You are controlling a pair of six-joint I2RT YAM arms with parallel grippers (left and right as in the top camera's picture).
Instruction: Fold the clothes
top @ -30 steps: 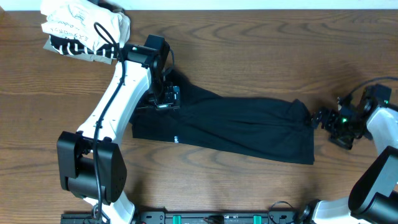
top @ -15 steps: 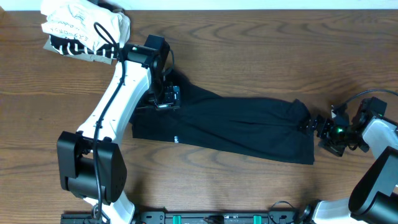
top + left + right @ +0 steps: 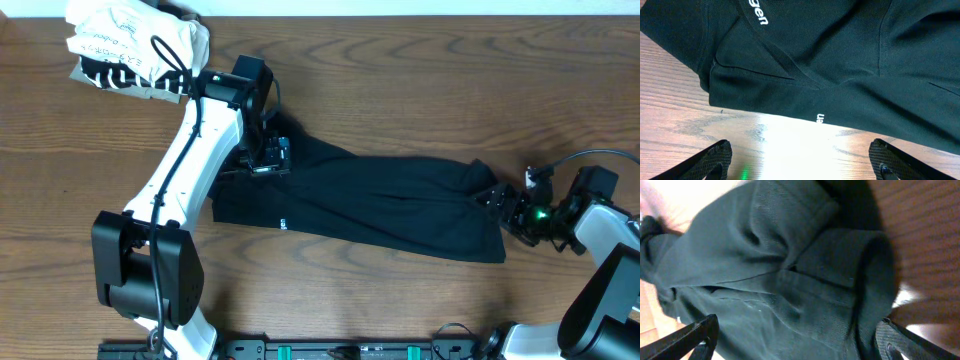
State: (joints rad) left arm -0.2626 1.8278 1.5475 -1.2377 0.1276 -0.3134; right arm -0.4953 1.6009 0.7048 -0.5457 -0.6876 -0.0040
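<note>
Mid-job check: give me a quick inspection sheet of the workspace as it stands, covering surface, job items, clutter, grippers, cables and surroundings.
Surface: brown wooden table, bare wood around the garment.
Job's things: black shirt lying flattened in a long band across the middle, small white logo mark near its lower left edge; white lettering shows in the left wrist view.
Clutter: white bundle with black lettering at the far left corner, apart from the shirt.
Grippers: left gripper open, over the shirt's upper left end; right gripper open, at the shirt's right end, holding nothing.
Cables: black cable along the left arm; another looping by the right wrist.
Surroundings: pale strip beyond the far table edge; nothing else seen.
</note>
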